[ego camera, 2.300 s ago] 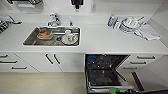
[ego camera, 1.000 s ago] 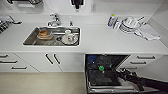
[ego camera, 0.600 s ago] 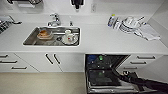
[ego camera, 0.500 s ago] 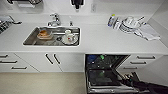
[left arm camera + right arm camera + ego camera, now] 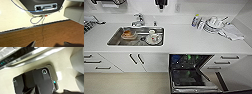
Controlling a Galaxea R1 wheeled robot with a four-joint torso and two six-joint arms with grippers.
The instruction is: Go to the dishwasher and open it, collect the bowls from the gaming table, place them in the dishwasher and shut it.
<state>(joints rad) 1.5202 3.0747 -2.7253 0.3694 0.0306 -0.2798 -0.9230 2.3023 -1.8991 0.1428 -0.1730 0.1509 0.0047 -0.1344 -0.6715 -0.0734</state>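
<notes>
With the head camera looking down on the kitchen run, the dishwasher [image 5: 190, 72] sits below the white counter [image 5: 189, 40], right of the sink [image 5: 136, 36], door [image 5: 194, 86] dropped open toward the robot. Dark interior, rack visible, something blue at the back left corner of the rack, green glints further in; can't tell what either is.

Sink holds an orange-brown item in a dish [image 5: 129, 34] and a white cup on a plate [image 5: 152, 37]. Faucet [image 5: 138, 20] behind it. Stack of plates and dishes [image 5: 210, 23] on the counter far right, cloth [image 5: 232, 32] just beside them. White cabinet doors with dark handles [image 5: 135, 60] left of the dishwasher, drawers [image 5: 230, 61] to its right.

Left wrist view: pale floor [image 5: 12, 18], a wood-tone strip [image 5: 50, 35], dark robot base with loose cables [image 5: 37, 18]. Left fingers [image 5: 32, 44] barely in at the edge; can't tell if spread or pressed together.

Right wrist view: pale floor [image 5: 60, 63], the steel edge of the dishwasher door [image 5: 25, 55] near the robot's dark plate. Right fingers' state: can't tell.
</notes>
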